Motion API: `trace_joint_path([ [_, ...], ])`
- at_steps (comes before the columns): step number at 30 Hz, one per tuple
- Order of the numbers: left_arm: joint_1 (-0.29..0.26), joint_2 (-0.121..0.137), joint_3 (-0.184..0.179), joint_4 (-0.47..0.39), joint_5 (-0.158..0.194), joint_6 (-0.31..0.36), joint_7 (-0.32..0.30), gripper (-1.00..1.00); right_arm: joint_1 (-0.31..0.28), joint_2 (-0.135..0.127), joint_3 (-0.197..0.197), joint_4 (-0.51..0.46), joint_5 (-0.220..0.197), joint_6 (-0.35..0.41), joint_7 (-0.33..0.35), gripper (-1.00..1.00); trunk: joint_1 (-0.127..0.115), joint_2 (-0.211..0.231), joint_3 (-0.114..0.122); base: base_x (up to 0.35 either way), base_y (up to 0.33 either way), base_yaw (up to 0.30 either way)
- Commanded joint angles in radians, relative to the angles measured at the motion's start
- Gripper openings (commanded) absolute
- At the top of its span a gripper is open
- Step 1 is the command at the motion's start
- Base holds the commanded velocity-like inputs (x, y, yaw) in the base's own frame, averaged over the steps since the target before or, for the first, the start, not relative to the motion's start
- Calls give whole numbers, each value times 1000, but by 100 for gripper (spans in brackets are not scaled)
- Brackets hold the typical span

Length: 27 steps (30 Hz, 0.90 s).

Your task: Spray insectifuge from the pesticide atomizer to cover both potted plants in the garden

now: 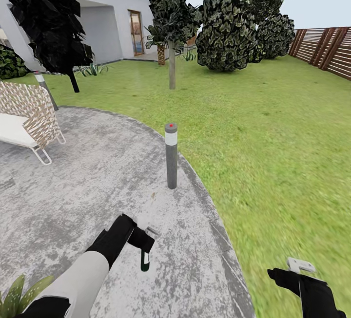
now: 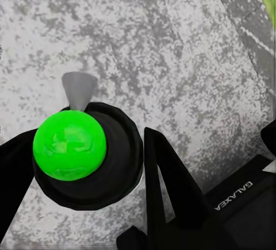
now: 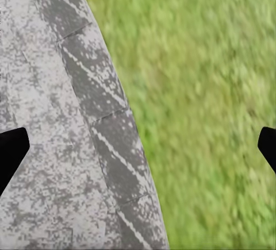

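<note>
The pesticide atomizer (image 1: 145,258) hangs low over the grey patio (image 1: 97,172), with my left gripper (image 1: 143,246) shut on it. In the left wrist view the atomizer (image 2: 109,169) is a dark round body with a bright green ball and a grey cone tip, pinched between the two black fingers (image 2: 167,187). My right gripper (image 1: 294,272) hangs over the lawn beside the patio's edge. In its wrist view the right gripper (image 3: 138,149) is open with nothing in it. Light-green pointed leaves of one potted plant (image 1: 13,294) poke in at the lower left; its pot is hidden.
A grey bollard lamp (image 1: 171,155) with a red dot stands on the patio's rim ahead. A woven chair (image 1: 30,118) sits at the left, a second bollard (image 1: 45,89) behind it. Trees (image 1: 171,26), bushes (image 1: 226,30), a house and a slatted fence (image 1: 325,47) ring the lawn (image 1: 273,138).
</note>
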Motion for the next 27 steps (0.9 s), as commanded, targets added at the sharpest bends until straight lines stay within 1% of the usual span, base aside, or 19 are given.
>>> trace_joint_path([
  [1,-1,0,0,-2,-11,3,-8,-100,-1,1,-5,-2,10,1,10,100,0,0,-1,0,0,0],
  [7,24,-3,6,0,-11,32,-7,-100,-1,1,-9,0,10,-2,10,100,0,0,-1,0,0,0],
  [17,28,-3,8,-6,-11,38,-6,-100,-1,1,-9,0,10,-3,9,100,0,0,-1,0,0,0],
  [27,28,-3,9,-61,-11,39,-6,-100,-1,0,-8,1,13,-1,6,100,0,0,-1,0,0,0],
])
